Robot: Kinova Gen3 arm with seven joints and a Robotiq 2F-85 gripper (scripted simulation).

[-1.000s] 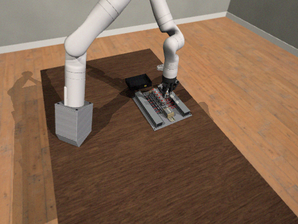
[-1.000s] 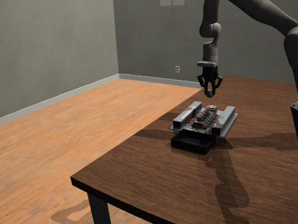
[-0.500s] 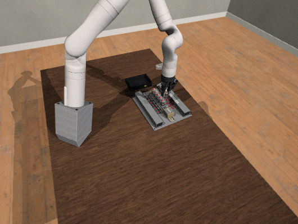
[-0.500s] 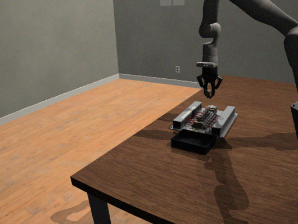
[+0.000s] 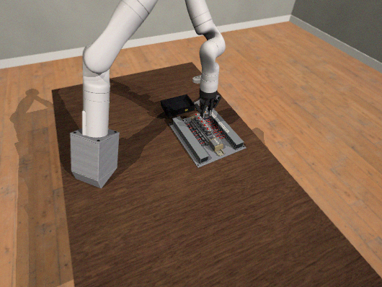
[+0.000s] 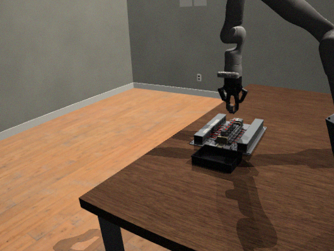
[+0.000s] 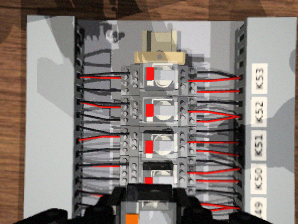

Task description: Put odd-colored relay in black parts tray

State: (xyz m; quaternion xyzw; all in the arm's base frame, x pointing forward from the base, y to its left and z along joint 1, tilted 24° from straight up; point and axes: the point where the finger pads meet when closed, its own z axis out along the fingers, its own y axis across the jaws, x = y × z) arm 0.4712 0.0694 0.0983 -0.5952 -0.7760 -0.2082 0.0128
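With its orange button marking the odd one, the relay [image 6: 232,107] [image 7: 145,216] sits pinched between the gripper's fingertips [image 5: 206,115] [image 6: 232,110], held above the panel [image 5: 221,157] [image 6: 261,135] [image 7: 50,125] for carrying clear, tray [image 5: 175,112] [image 6: 212,163] toward eleven o'clock from above.

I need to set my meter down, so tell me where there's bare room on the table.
In the top view, wood lies bare between the arm's base and the relay panel, and past the panel's yellowish end block. Crowded: the strip where the black tray sits against the panel, and beneath the gripper.
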